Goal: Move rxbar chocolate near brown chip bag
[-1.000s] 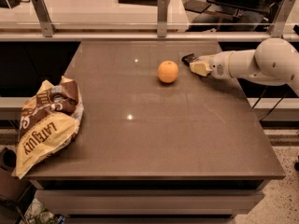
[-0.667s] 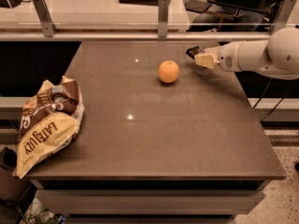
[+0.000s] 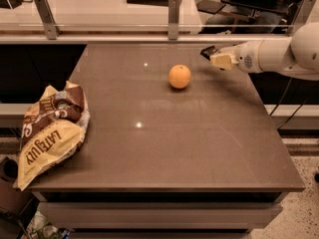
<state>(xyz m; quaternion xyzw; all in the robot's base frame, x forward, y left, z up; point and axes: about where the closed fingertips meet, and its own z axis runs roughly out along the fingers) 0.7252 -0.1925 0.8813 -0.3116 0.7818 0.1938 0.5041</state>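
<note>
Black rxbar (image 3: 206, 50) is pinched in the end effector (image 3: 212, 56) above the worktop's (image 3: 199, 133) far-right edge, held clear, seemingly for carrying past the orange (image 3: 179, 76) to the chip bag (image 3: 52, 133).

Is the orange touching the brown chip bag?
No, the orange sits far right of the brown chip bag at the table's left edge, nearer the gripper at the far right.
</note>
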